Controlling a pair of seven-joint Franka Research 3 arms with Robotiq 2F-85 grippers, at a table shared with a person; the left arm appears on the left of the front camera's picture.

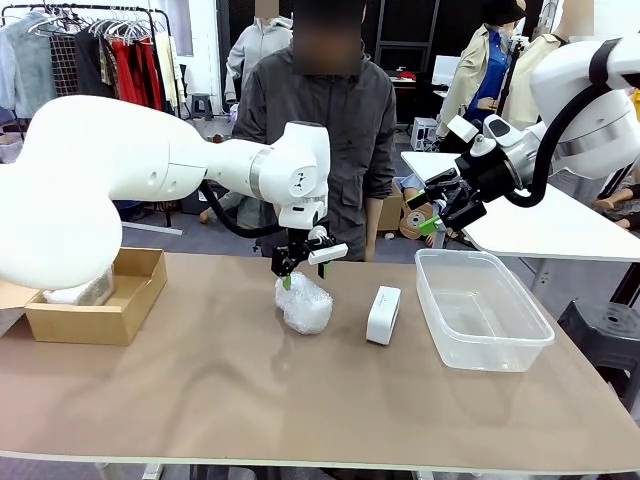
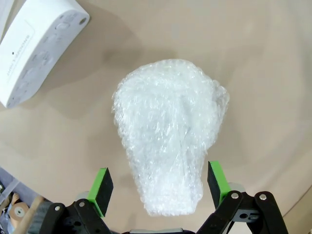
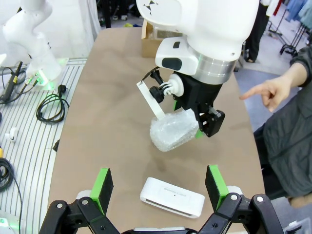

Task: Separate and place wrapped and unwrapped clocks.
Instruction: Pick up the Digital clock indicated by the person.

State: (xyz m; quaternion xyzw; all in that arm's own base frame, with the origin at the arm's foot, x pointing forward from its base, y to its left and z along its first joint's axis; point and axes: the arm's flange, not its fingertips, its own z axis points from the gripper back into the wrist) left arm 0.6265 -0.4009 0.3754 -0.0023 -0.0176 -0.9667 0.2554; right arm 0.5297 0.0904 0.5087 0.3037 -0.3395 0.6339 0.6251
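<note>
By the look of it, about 1 of 3 pieces is sorted. 1 wrapped bundle point(image 1: 82, 291) lies in the cardboard box point(image 1: 125, 310) at the table's left end, partly hidden by the left arm. The second, rounded bundle point(image 1: 303, 303) lies on the bare table near the middle and is not yet lifted. The bare white clock point(image 1: 383, 315) stands on the table between that bundle and the clear tub point(image 1: 432, 292), which holds nothing. So what is left is probably to move the rounded bundle to the box and then the bare clock to the tub.

The left arm reaches in from the left with its wrist pointing straight down. The left gripper point(image 1: 303, 272) hangs directly over the rounded bundle. In the left wrist view its jaws are spread wide and its 2 green pads point(image 2: 103, 189) flank the bundle's narrow end. The wrap shows no squeeze, and I cannot tell whether either pad touches it.

The right gripper point(image 1: 440, 210) is held high beyond the tub's far side, tilted down toward the table. Its jaws are spread and hold nothing. In the right wrist view the bare clock lies between its pads, well below them.

A person stands at the far side, and 1 hand point(image 3: 270, 90) points toward the table.
</note>
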